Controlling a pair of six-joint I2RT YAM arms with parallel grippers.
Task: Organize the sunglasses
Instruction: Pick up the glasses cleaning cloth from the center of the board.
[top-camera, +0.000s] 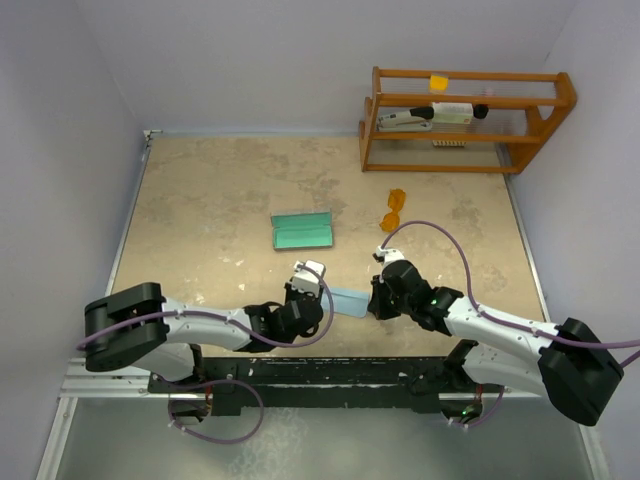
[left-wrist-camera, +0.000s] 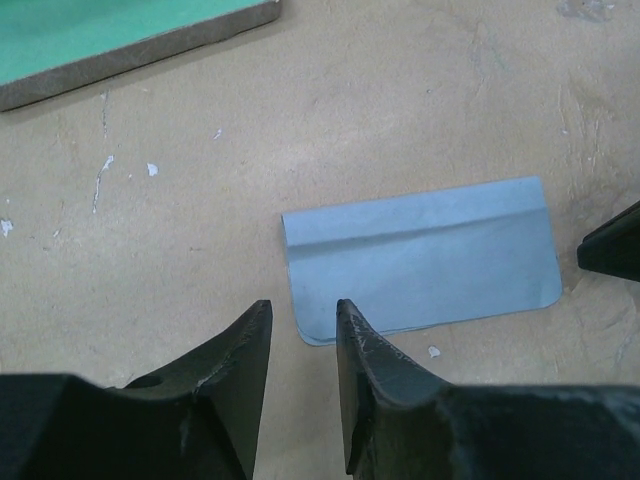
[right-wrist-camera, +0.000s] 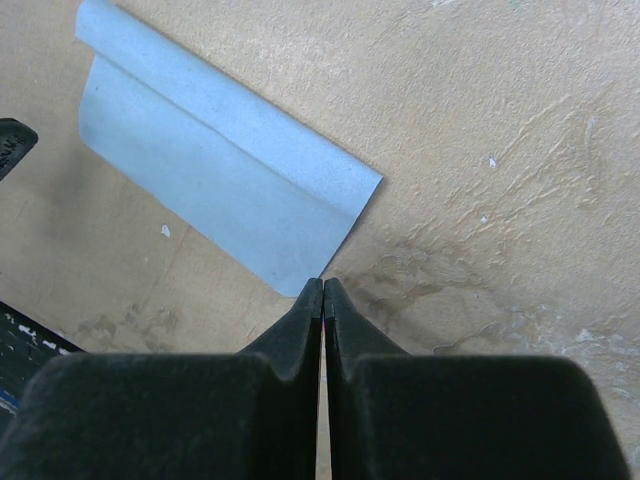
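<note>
Small orange thin-framed sunglasses (top-camera: 393, 208) lie loose on the beige worktop (top-camera: 200, 200).
Top view: they sit near the wooden rack (top-camera: 465, 120), right of the open green-lined grey case (top-camera: 302, 231). Left wrist view: the left gripper (left-wrist-camera: 303, 315), slightly spread, stands just short of a folded light blue cloth (left-wrist-camera: 420, 260). Right wrist view: the right gripper (right-wrist-camera: 322, 285), pressed together, touches that cloth's corner.

The beige table (top-camera: 200, 200) carries a green-lined case (top-camera: 302, 231), blue cloth (top-camera: 349, 300), sunglasses (top-camera: 393, 208) and wooden rack (top-camera: 470, 76).
</note>
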